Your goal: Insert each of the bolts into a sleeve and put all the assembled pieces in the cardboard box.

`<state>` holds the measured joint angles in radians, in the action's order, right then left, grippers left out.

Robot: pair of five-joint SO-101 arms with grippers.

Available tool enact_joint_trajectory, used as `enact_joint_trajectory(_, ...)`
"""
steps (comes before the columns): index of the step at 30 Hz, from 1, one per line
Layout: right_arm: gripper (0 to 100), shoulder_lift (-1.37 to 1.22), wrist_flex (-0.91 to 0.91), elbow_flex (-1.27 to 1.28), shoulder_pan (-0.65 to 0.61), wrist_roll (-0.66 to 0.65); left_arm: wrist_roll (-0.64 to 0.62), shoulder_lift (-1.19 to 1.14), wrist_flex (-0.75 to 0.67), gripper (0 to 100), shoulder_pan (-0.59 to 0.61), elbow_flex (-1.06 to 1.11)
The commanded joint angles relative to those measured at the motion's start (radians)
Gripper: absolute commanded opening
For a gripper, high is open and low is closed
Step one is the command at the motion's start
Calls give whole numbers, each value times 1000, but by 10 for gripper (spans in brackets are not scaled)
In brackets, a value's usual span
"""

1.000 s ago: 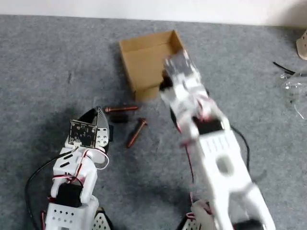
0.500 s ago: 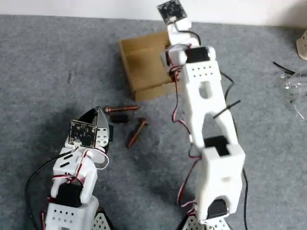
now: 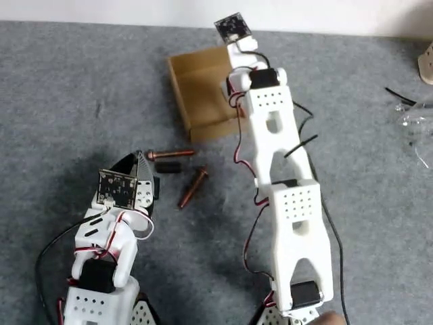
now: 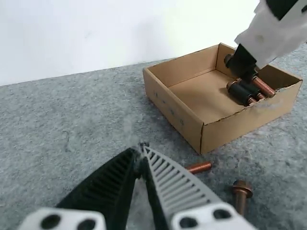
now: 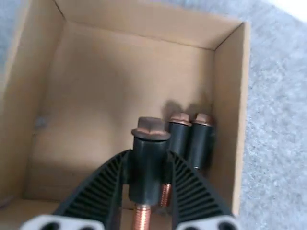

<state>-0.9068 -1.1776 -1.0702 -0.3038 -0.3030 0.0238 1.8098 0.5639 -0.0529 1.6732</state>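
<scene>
Two assembled pieces (image 5: 190, 136) lie against the cardboard box's (image 5: 229, 91) side wall. The right gripper (image 5: 147, 157) clamps a third piece (image 5: 146, 143) close by them. The left gripper (image 4: 142, 154), closed and empty, sits near two loose bolts (image 3: 191, 187).

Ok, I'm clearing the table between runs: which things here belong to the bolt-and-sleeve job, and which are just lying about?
Job: cardboard box; assembled piece held in the right gripper; two assembled pieces and in the box; two loose bolts and; loose sleeve.
Lying about: clear plastic item; black cable; beige object at the high view's edge.
</scene>
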Motion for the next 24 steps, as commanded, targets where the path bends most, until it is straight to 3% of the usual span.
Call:
enact_joint_trajectory(1, 4, 8, -2, -87, 12, 12, 6, 7, -21, 11, -8, 24)
enact_joint_trajectory(16, 5, -2, -2, -79, 12, 12, 6, 7, -21, 11, -8, 24)
enact_joint_trajectory(24, 174, -2, -2, -77, 13, 14, 6, 7, -21, 11, -8, 24)
